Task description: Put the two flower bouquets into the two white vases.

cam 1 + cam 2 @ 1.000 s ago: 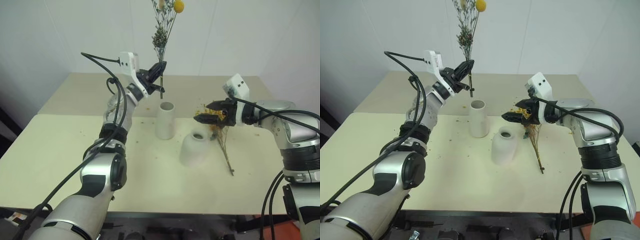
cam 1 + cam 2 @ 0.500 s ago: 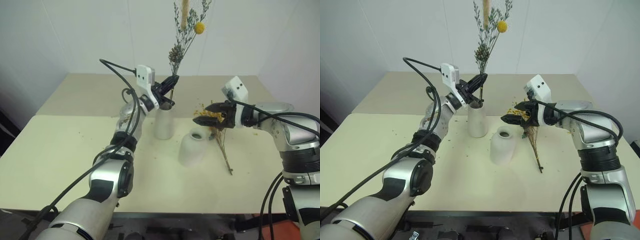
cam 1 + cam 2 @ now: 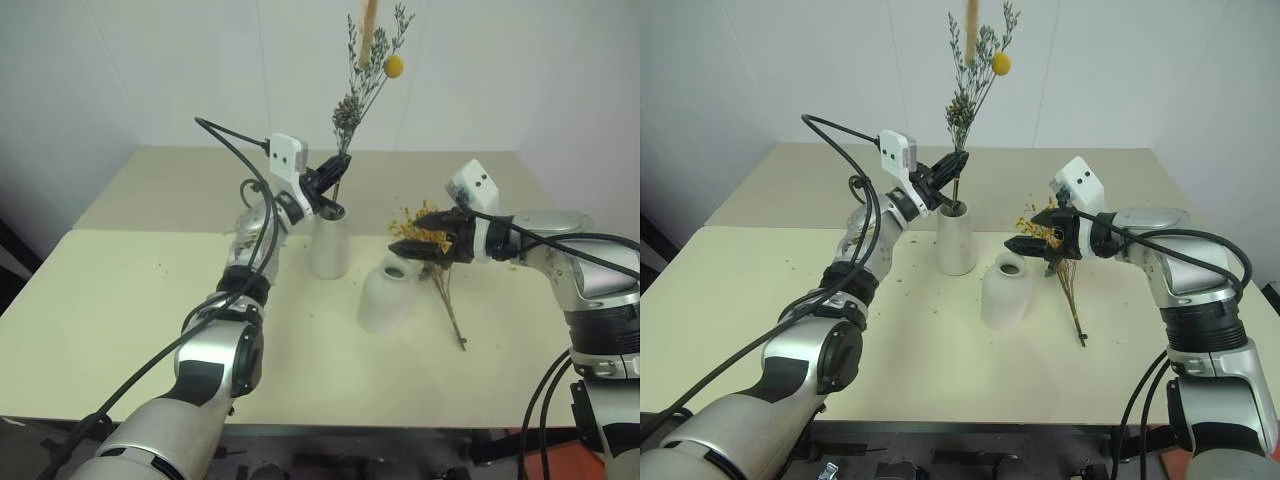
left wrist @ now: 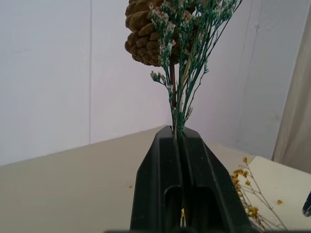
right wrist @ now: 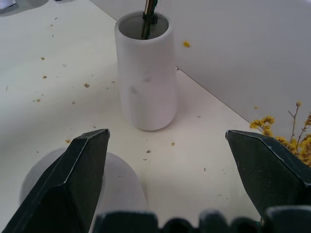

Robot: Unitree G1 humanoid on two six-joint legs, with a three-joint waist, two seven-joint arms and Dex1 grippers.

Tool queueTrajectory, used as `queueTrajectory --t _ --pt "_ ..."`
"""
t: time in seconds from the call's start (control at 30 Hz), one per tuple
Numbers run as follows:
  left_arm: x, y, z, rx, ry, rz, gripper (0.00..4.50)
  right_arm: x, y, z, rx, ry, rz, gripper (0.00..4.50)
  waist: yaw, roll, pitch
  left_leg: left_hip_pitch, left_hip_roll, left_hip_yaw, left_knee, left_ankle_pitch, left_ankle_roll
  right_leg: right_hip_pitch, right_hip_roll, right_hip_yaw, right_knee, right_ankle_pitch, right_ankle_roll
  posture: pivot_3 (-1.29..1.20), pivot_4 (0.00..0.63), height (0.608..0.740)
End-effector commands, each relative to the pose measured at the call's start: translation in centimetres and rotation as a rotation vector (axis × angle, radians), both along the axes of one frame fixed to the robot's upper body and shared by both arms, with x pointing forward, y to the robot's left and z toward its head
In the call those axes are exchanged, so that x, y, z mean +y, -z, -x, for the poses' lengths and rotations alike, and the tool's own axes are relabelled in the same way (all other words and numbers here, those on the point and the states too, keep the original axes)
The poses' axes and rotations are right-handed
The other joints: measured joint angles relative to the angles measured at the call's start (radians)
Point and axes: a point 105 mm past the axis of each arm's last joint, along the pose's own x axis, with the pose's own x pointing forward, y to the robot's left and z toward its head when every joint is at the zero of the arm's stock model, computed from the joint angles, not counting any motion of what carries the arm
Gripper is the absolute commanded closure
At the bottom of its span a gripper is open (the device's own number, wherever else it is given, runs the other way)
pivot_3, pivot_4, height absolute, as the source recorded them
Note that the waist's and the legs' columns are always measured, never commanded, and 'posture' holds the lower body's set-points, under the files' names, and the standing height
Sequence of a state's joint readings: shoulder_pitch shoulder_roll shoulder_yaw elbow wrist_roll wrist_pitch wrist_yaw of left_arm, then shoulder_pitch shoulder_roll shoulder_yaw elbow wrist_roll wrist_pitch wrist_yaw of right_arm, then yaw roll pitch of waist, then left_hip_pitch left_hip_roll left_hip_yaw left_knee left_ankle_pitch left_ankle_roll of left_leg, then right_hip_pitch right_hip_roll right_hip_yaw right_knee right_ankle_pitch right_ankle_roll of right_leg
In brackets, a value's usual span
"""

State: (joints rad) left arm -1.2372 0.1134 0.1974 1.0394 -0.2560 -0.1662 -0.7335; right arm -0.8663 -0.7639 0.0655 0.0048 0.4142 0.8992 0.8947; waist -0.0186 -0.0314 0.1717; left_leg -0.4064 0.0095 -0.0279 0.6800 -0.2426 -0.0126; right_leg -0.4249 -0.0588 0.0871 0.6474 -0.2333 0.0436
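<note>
The left pincer (image 3: 952, 166), clenched on the sparse grey-green bouquet (image 3: 975, 75), has lowered its stems into the tall white cylinder vase (image 3: 957, 238), so one bouquet is nearly placed.

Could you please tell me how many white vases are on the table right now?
2. The tall cylinder vase stands mid-table with the grey-green bouquet's stems in its mouth; the dome-shaped vase sits just in front of it, toward the robot's right, empty-mouthed.
</note>
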Motion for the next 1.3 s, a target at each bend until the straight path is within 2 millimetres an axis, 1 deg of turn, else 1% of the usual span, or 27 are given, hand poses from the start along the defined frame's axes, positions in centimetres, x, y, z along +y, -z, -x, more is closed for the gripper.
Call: queueTrajectory --t 0.03,0.17,0.23,0.27,0.43,0.63,0.73,0.87,1.0,1.1,1.17,1.3 --pt "0.2 -0.4 0.1 -0.016 -0.005 -0.014 3.76 -0.5 -1.7 0.4 -0.081 -0.001 0.003 0.00 0.000 0.000 0.000 0.000 0.000 0.000 0.000 0.000 0.000 0.000 0.000 0.000 0.000 0.000 0.000 0.00 0.150 0.740" --pt "0.4 -0.3 0.2 -0.018 -0.007 -0.007 2.59 -0.5 -1.6 0.3 -0.078 0.000 0.001 0.00 -0.001 0.000 0.000 0.000 0.000 0.000 0.000 0.000 0.000 0.000 0.000 0.000 0.000 0.000 0.000 0.00 0.150 0.740" --pt "0.6 -0.2 0.3 -0.020 -0.009 -0.007 1.87 -0.5 -1.6 0.2 -0.076 -0.001 0.001 0.00 0.000 0.000 0.000 0.000 0.000 0.000 0.000 0.000 0.000 0.000 0.000 0.000 0.000 0.000 0.000 0.00 0.150 0.740" --pt "0.8 -0.1 0.3 -0.022 -0.012 -0.010 1.64 -0.5 -1.6 0.2 -0.076 -0.001 0.000 0.00 0.000 0.000 0.000 0.000 0.000 0.000 0.000 0.000 0.000 0.000 0.000 0.000 0.000 0.000 0.000 0.00 0.150 0.740" --pt "2.2 -0.2 0.6 -0.032 -0.031 -0.019 0.07 -0.5 -1.5 0.0 -0.075 -0.001 0.001 0.00 -0.001 0.000 0.000 0.000 0.000 0.000 0.000 0.000 0.000 0.000 0.000 0.000 0.000 0.000 0.000 0.00 0.150 0.740" --pt "3.9 -0.1 1.8 -0.023 -0.027 -0.050 0.03 -0.8 -1.2 -0.2 -0.068 0.003 0.002 0.00 -0.002 0.000 0.000 0.000 0.000 0.000 0.000 0.000 0.000 0.000 0.000 0.000 0.000 0.000 0.000 0.00 0.150 0.740" --pt "4.4 -0.1 3.1 -0.010 0.032 -0.086 0.03 -1.1 -1.2 -0.1 -0.069 0.009 0.004 0.00 -0.002 0.000 0.000 0.000 0.001 0.000 0.000 0.000 0.000 0.000 0.000 0.000 0.001 0.000 0.000 0.00 0.150 0.740" --pt "5.1 0.0 6.5 0.021 0.213 -0.189 0.03 -2.0 -1.2 0.2 -0.068 0.029 0.018 0.00 -0.004 0.000 0.000 0.000 0.001 0.000 0.000 0.000 0.000 0.000 0.000 0.000 0.001 0.000 0.000 0.00 0.150 0.740" --pt "5.6 0.6 9.1 0.071 0.345 -0.294 0.03 -3.2 -1.5 0.7 -0.072 0.056 0.038 0.00 -0.006 0.001 0.000 0.001 0.001 0.000 0.000 0.000 0.000 0.000 0.000 0.000 0.000 0.000 0.000 0.00 0.150 0.740" --pt "5.5 0.6 10.7 0.066 0.429 -0.332 0.03 -4.3 -1.7 1.1 -0.071 0.080 0.056 0.00 -0.004 0.001 0.000 0.001 0.001 0.000 0.000 0.000 0.000 0.001 0.000 0.000 0.000 0.000 0.000 0.00 0.150 0.740" --pt "5.1 0.3 11.6 0.050 0.486 -0.344 0.03 -4.9 -1.9 1.2 -0.066 0.099 0.061 0.00 -0.004 0.001 0.000 0.002 0.002 0.000 0.000 0.000 0.000 0.001 0.000 0.000 0.000 0.000 0.000 0.00 0.150 0.740" --pt "3.7 0.1 12.4 0.036 0.560 -0.392 0.03 -5.9 -1.8 1.3 -0.036 0.146 0.067 0.00 -0.005 0.001 0.000 0.002 0.002 0.001 0.000 0.000 0.000 0.001 0.001 0.000 -0.001 0.000 0.000 0.00 0.150 0.740"
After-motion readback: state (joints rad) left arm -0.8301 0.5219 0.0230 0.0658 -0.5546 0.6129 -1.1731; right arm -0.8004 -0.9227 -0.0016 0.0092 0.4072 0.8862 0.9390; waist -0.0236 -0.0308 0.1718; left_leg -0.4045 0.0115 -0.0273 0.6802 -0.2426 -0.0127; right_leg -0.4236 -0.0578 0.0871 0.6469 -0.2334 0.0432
